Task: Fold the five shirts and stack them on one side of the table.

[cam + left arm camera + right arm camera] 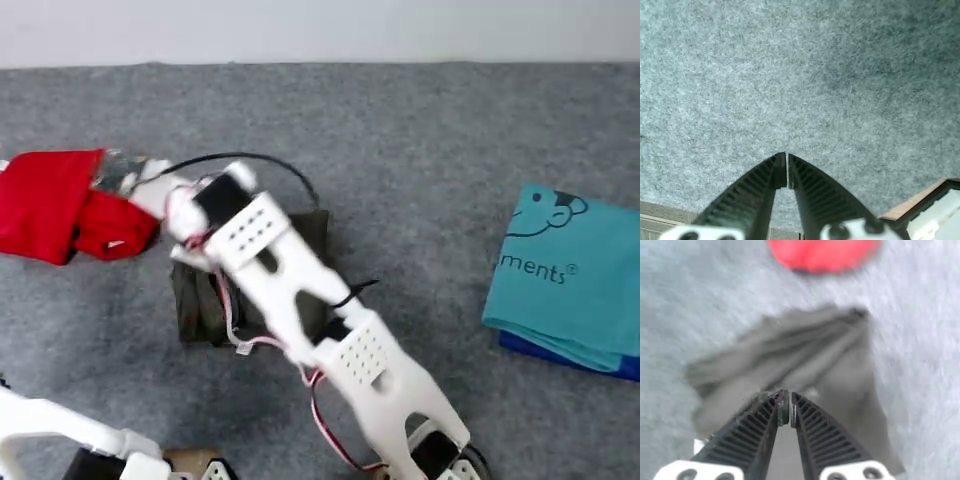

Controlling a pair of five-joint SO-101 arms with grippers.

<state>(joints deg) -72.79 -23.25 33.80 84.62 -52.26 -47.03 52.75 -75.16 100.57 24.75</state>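
The left tool (787, 170) is clenched on nothing, tips together over bare grey table (400, 150) at the near left, probably parked clear of the work; far left lies the red shirt (60, 205), bunched rather than squared, so it likely awaits folding; in the centre the dark shirt (200, 300) lies rumpled beneath the right arm, whose tool (785, 410) hangs over it with its tips closed and no cloth that I can make out between them; at the right, the teal shirt (570, 270) rests folded on the blue shirt (560, 352), which suggests that side is the chosen stacking place; I count four shirts.
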